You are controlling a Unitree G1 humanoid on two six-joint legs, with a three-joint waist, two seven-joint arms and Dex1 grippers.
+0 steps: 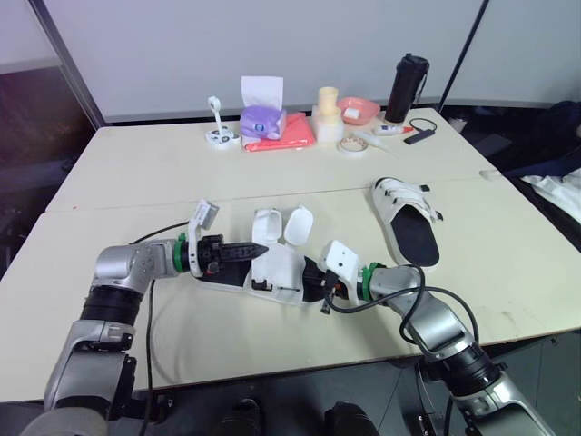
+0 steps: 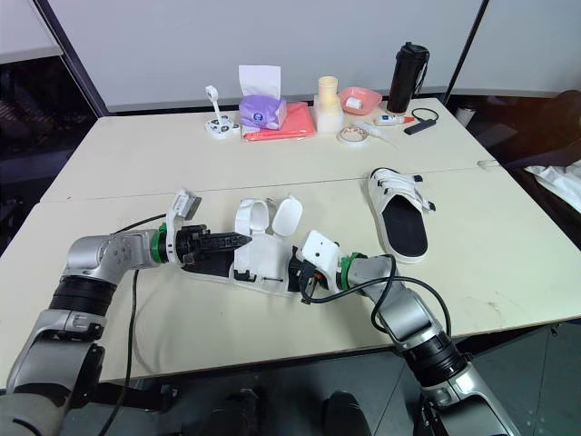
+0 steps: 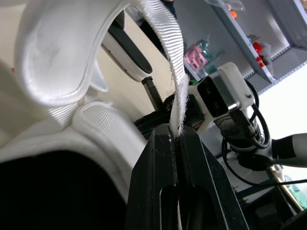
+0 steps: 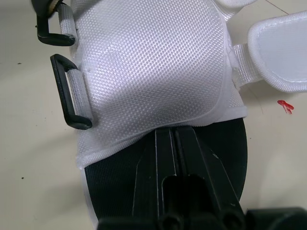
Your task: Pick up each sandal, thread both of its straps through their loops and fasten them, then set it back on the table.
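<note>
A white sandal (image 1: 277, 270) with a black footbed lies at the table's middle front, its two straps (image 1: 298, 225) standing open. My left gripper (image 1: 258, 249) reaches in from the left and is shut on a strip of white strap webbing (image 3: 165, 43), pinched between its fingertips (image 3: 160, 143). My right gripper (image 4: 175, 132) comes from the right and is shut on the sandal at the edge of the white mesh upper (image 4: 144, 62) over the footbed. Two black loops (image 4: 67, 91) sit on the upper's side, with nothing through them. A second sandal (image 1: 408, 224) lies flat to the right with its straps fastened.
Along the far edge stand a black bottle (image 1: 408, 86), a pink bowl (image 1: 358, 111), a tape roll (image 1: 352, 145), a cream cup (image 1: 327, 100), a purple pouch (image 1: 263, 121) on a red cloth (image 1: 289, 138) and a small white gadget (image 1: 219, 134). A black cable (image 1: 154, 238) trails by my left arm.
</note>
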